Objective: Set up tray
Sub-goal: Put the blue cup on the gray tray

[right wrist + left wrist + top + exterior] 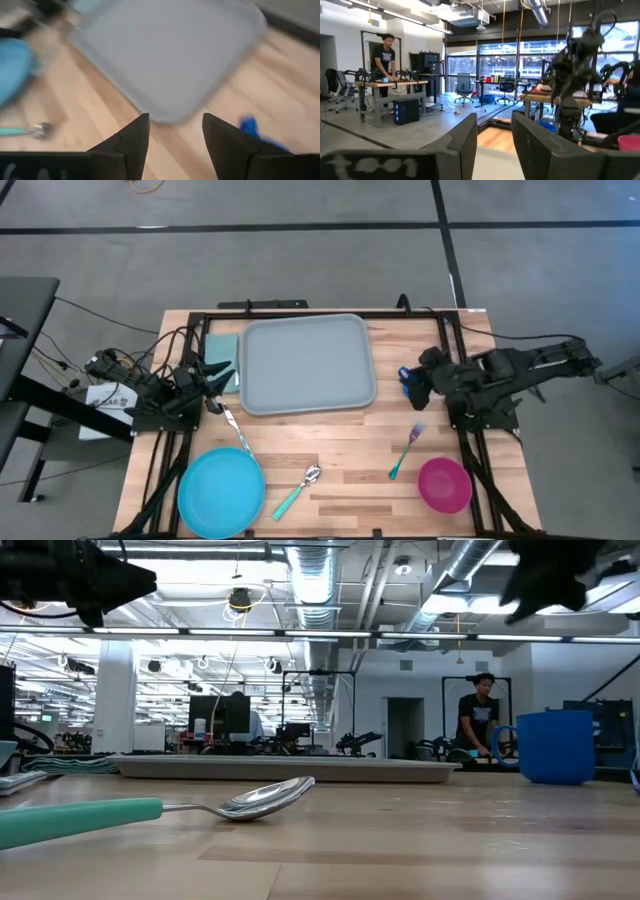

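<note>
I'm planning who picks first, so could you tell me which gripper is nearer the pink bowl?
Right. The right gripper hovers above the table beyond the bowl, on the same side. The left gripper is far across the table, by the tray's left edge.

No text, label or number is clearly legible anywhere; pale marks on the left arm's wrist housing (375, 165) look roughly like "toot".

1. I see a round blue plate (221, 492) at the near left corner.
2. A teal-handled spoon (297, 490) lies beside it (bowl up).
3. Fork (405, 450) and pink bowl (444, 484) sit right; blue mug (553, 746) behind.
</note>
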Motion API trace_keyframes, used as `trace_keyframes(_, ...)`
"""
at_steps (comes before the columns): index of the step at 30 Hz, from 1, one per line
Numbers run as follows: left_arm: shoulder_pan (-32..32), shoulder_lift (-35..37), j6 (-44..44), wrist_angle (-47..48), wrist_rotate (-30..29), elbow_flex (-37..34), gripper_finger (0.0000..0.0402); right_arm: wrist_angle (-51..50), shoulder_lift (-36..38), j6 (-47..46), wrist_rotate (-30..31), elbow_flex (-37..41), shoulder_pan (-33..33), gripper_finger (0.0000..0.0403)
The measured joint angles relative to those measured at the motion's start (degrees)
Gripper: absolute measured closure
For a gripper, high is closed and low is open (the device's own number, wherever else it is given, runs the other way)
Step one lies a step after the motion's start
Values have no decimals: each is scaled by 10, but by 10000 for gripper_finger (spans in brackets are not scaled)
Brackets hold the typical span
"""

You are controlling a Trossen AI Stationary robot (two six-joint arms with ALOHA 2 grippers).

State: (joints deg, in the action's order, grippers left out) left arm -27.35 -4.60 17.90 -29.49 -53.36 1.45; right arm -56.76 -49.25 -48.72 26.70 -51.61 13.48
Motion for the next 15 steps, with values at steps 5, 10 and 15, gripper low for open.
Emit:
trace_keyframes(5,0,0,17,-40,0,0,290,-82,-52,-64,-39,0,-1,226)
trace_keyframes(10,0,0,12,-48,-1,0,290,-69,-91,-64,-64,0,-1,226)
trace_keyframes(15,0,0,-13,-42,-1,0,290,-121,-130,-70,-88,0,-1,226)
